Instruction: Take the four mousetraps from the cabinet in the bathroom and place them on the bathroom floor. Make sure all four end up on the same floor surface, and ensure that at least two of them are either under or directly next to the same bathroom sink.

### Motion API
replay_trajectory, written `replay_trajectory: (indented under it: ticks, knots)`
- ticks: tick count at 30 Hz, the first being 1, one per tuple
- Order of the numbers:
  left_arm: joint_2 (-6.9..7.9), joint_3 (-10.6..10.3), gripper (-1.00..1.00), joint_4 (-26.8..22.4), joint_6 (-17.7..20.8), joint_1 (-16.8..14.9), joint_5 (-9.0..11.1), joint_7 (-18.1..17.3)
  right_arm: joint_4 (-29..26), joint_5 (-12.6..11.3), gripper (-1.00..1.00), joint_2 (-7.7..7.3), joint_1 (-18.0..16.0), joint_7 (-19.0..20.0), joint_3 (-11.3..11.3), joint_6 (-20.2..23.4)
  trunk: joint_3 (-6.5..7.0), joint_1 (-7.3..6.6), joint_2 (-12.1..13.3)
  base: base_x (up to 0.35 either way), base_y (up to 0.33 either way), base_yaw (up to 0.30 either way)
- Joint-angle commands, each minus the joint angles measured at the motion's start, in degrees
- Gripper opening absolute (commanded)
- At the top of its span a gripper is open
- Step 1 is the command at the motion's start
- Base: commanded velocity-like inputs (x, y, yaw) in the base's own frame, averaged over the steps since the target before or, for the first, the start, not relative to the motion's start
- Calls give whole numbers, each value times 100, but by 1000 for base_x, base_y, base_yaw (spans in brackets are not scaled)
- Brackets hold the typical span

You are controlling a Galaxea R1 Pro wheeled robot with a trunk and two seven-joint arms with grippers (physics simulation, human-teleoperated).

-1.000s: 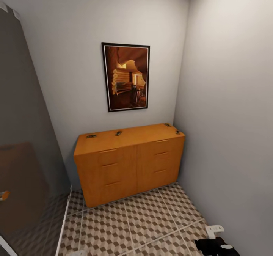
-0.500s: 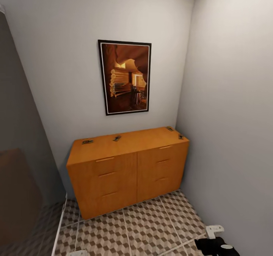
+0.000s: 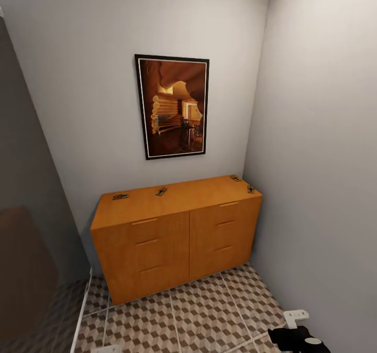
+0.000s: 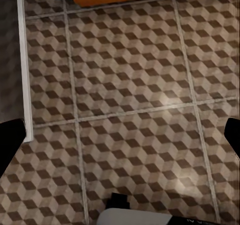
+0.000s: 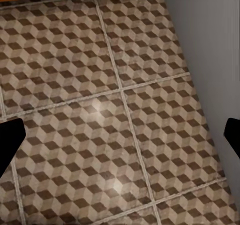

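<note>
Mousetraps (image 3: 161,191) lay apart along cabinet (image 3: 173,238) top, four in all. Left hand (image 4: 120,135) and right hand (image 5: 120,135) spread wide, empty, above bathroom floor (image 3: 209,311).

An orange-brown cabinet (image 3: 175,238) carries four small brown-and-dark mousetraps (image 3: 161,191) under a black-framed picture (image 3: 173,106) of amber and deep brown at twelve o'clock on pale grey walls (image 3: 314,133), above floor tiles (image 4: 130,75) printed with brown-and-beige cubes and pale grout.
</note>
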Motion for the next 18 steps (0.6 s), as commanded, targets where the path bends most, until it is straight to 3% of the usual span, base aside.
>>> replay_trajectory:
  ticks: [1, 11, 18]
  knots:
    - [-15, 15, 100, -10, 33, 0, -9, -1, 6, 13, 100, -2, 1, 15, 9, 12, -3, 2, -4, 0, 0, 0]
    - [-107, -4, 100, -6, 29, 0, -10, -7, 113, 16, 100, 3, 1, 15, 13, -95, -3, 2, -4, 9, 0, 0]
    - [-105, -37, 100, 285, -56, 0, -11, -13, 120, 20, 100, 21, 1, 15, 13, -105, -3, 2, -4, 181, 0, 0]
